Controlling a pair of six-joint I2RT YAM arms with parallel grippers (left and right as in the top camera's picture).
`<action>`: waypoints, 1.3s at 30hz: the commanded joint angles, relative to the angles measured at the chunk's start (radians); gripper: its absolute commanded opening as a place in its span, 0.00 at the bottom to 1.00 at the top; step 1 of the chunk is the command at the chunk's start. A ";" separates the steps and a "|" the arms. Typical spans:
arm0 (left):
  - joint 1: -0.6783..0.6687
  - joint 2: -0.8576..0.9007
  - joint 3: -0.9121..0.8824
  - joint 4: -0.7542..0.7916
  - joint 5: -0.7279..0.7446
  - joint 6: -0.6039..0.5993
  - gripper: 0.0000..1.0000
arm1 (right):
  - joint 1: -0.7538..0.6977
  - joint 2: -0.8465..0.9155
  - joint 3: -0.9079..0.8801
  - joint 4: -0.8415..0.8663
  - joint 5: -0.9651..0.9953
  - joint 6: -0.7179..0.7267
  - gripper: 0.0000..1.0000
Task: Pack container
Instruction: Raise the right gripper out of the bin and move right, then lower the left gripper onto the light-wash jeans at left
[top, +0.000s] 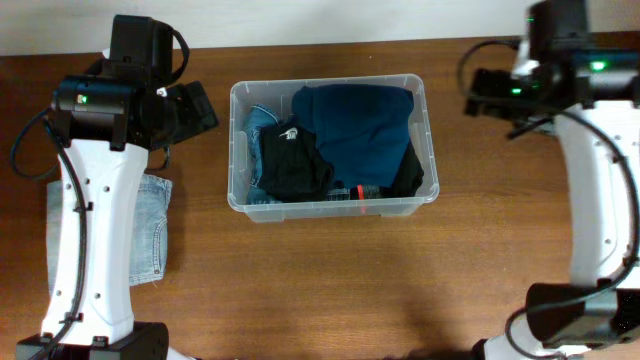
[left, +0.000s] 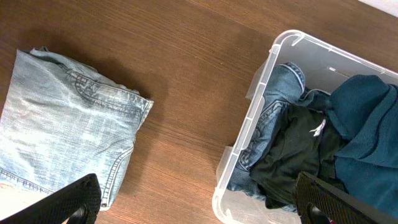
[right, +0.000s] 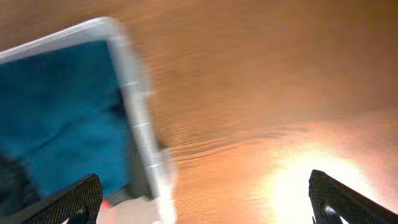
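The container (top: 236, 150) sits on the tabletop (top: 330, 285) between my two arms, toward the far edge, long side running left to right. It is already holding clothes. A dark blue garment (top: 360, 130) fills its right half and rises to about rim level. A black garment (top: 292, 162) lies bunched in the left half, with a small white tag (top: 290, 132) showing on top. Under and beside the black piece, along the left wall, there is some folded denim (top: 262, 125). At the front wall a small red-orange patch (top: 360, 192) shows among the cloth; I cannot tell what it belongs to.

My left tool (left: 199, 208) is open, its two dark fingertips (left: 68, 202) wide apart at the bottom corners of the wrist view, with nothing between them. It hangs over bare tabletop just left of the container. From there I see the left wall and its rolled rim, with the denim and black garment inside. To the left of that a pair of light, faded jeans (left: 62, 124) lies flat on the tabletop, well apart from the container. In the overhead view my left arm partly covers them.

My right tool (right: 205, 202) is open too, fingertips spread wide and empty. It is over the tabletop just right of the container. That view is blurred, but the right wall and the blue garment behind it show at the left, and there is a bright glare on the wood at lower right.
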 joint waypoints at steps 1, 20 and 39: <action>0.003 0.004 -0.002 0.000 0.000 0.010 0.99 | -0.102 0.008 -0.003 -0.002 0.016 0.000 0.99; 0.044 0.005 -0.002 -0.078 -0.237 -0.037 0.99 | -0.280 0.008 -0.003 -0.002 0.016 0.000 0.98; 0.523 0.005 -0.408 0.023 0.121 0.373 0.99 | -0.280 0.008 -0.003 -0.002 0.016 0.000 0.98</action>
